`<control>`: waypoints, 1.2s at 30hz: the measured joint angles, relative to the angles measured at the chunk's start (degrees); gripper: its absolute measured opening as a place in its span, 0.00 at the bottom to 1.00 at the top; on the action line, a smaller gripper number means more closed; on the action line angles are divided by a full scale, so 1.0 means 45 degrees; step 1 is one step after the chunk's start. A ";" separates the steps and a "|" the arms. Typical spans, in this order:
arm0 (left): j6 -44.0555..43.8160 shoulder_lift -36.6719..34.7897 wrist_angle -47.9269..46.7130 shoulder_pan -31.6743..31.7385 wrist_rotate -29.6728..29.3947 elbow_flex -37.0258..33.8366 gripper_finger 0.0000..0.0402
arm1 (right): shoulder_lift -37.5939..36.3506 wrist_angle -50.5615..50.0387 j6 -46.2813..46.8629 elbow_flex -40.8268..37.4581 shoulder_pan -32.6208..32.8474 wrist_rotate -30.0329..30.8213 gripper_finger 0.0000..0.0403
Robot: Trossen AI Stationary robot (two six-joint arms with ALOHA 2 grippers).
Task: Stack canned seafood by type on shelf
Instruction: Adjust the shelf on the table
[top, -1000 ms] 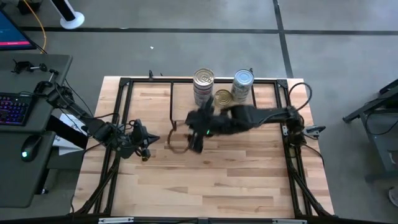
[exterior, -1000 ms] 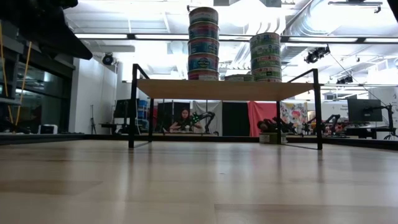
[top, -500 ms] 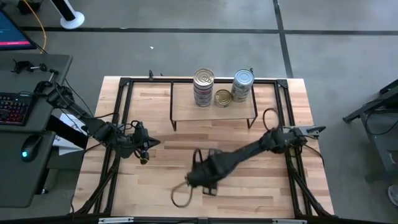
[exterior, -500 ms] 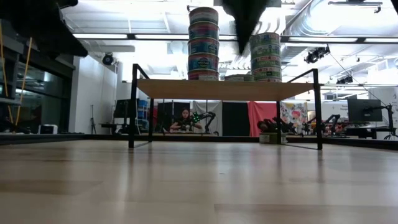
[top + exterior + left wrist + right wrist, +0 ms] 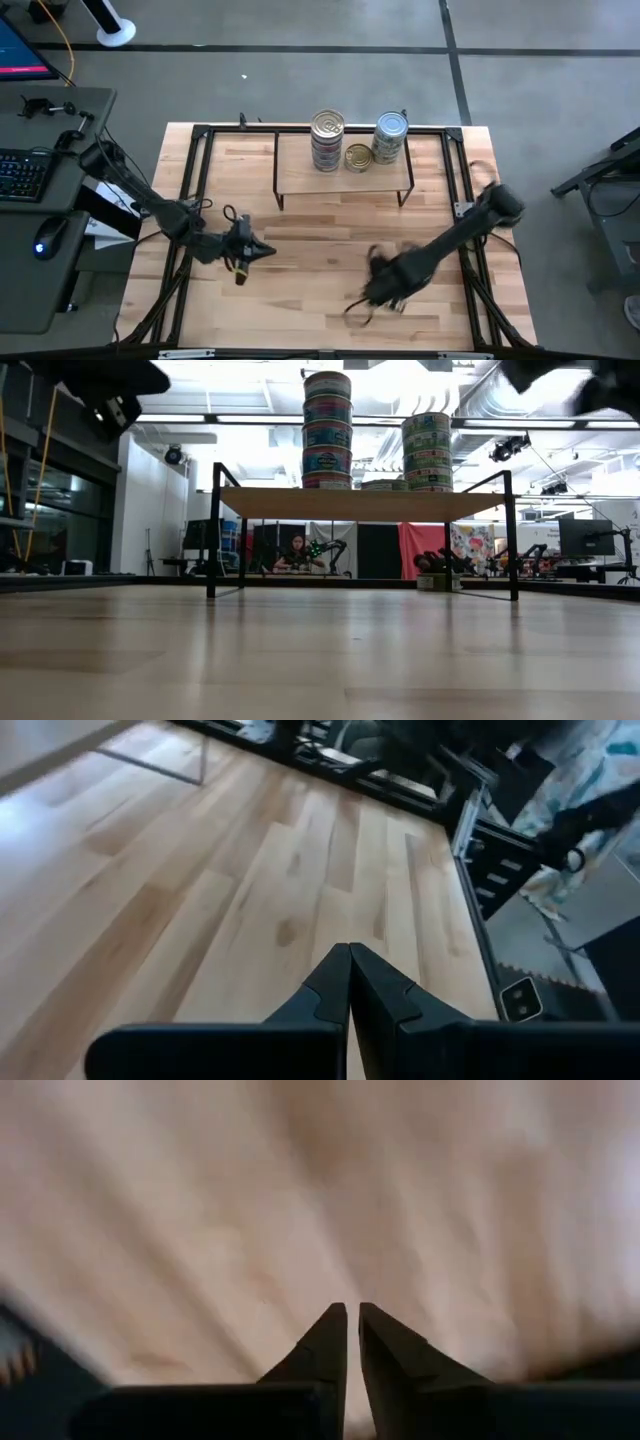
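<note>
The shelf (image 5: 340, 178) stands at the table's far middle on thin black legs. On it rest the canned seafood: a tall stack of tins (image 5: 327, 138) on its left part, a shorter stack (image 5: 390, 137) on its right part, and a low gold-topped tin (image 5: 357, 157) between them. The low view shows the same tall stack (image 5: 327, 430), shorter stack (image 5: 427, 452) and low tin (image 5: 383, 485) on the shelf's board (image 5: 365, 503). My left gripper (image 5: 265, 250) (image 5: 349, 950) hovers shut over the table's left middle. My right gripper (image 5: 399, 279) (image 5: 352, 1308) is shut over the near right, blurred, holding nothing.
A black metal frame (image 5: 200, 135) runs around the wooden tabletop (image 5: 300, 290). A desk with a keyboard (image 5: 25, 175) stands beyond the table's left edge. Bare wood lies between the shelf and the near edge.
My right gripper has swung away from the shelf's front toward the near edge, then toward the right edge, and its fingers have shut. My left gripper has moved a little toward the right and the near edge. The tins on the shelf have stayed put.
</note>
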 joint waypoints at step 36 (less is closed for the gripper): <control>0.5611 0.3880 0.0650 0.3868 -0.1111 0.6361 0.00 | -1.0721 0.3937 0.2609 -0.9080 -0.6446 0.9354 0.00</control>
